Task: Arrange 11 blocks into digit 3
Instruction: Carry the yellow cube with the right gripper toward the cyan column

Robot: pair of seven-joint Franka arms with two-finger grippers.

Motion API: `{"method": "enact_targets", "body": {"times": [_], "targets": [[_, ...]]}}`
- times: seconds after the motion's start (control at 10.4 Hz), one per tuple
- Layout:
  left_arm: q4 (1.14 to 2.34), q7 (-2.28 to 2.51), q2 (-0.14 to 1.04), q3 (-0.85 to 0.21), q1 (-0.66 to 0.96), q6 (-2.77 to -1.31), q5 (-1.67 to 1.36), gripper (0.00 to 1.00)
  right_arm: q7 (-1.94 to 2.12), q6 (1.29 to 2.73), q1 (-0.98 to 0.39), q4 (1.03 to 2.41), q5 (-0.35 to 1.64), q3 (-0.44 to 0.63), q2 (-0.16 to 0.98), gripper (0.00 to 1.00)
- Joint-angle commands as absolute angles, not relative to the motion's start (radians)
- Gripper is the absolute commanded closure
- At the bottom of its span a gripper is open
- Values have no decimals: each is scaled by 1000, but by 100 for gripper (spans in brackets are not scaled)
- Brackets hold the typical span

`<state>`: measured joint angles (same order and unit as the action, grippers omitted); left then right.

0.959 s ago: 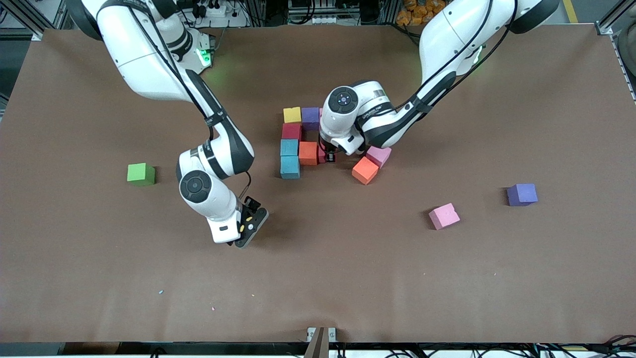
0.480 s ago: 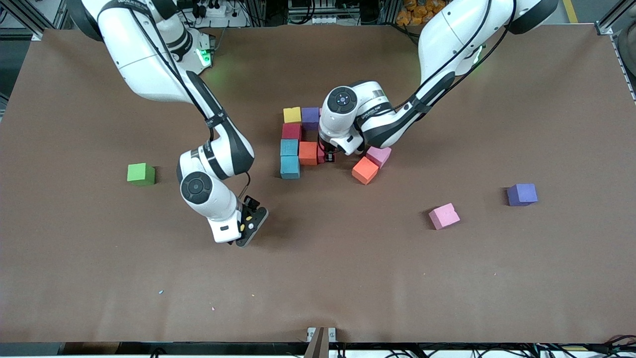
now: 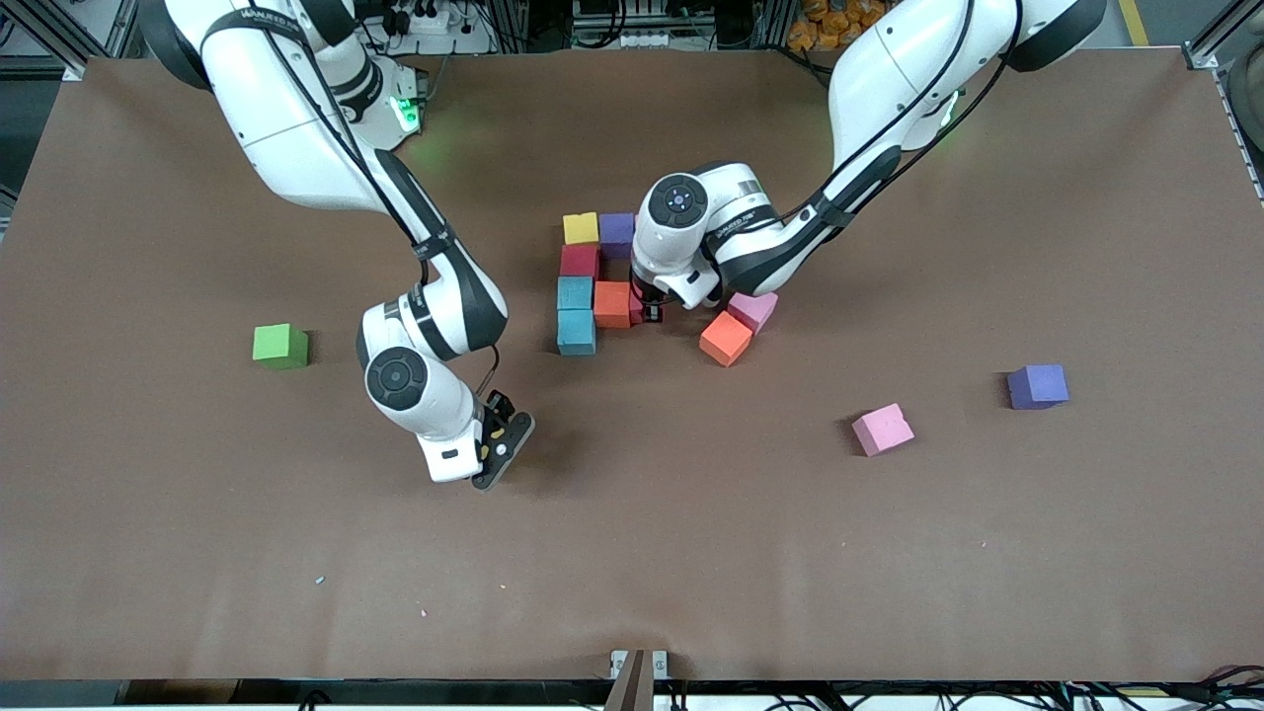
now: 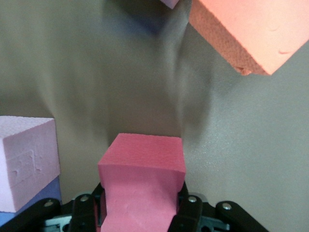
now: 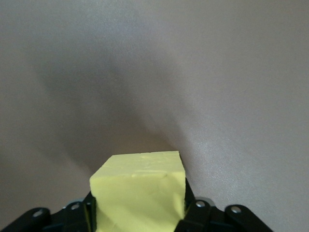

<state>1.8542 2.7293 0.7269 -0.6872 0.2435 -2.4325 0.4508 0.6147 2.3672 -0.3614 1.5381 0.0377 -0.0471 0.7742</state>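
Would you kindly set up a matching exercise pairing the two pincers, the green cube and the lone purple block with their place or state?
Column one:
1. left pincer
2. right pincer
3. green cube
4. lone purple block

Column two:
A. lies on the table toward the left arm's end
B. shut on a yellow block
C. shut on a pinkish-red block
D. lies on the table toward the right arm's end

Pairs: 1-C, 2-B, 3-D, 4-A
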Motion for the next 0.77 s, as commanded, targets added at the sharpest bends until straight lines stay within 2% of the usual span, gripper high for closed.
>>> {"method": "enact_targets", "body": {"times": [0.0,0.38,0.67], "targets": [[1841,2824,735,-681,259,-2439,494,98,528,2361,-356,1537,55,-54,773,100],[1841,2823,733,-672,261,-2439,495,98,315,2350,-362,1534,54,-55,758,100],[1841,2824,733,-670,261,-2439,494,98,151,2291,-367,1523,46,-64,738,100]]}}
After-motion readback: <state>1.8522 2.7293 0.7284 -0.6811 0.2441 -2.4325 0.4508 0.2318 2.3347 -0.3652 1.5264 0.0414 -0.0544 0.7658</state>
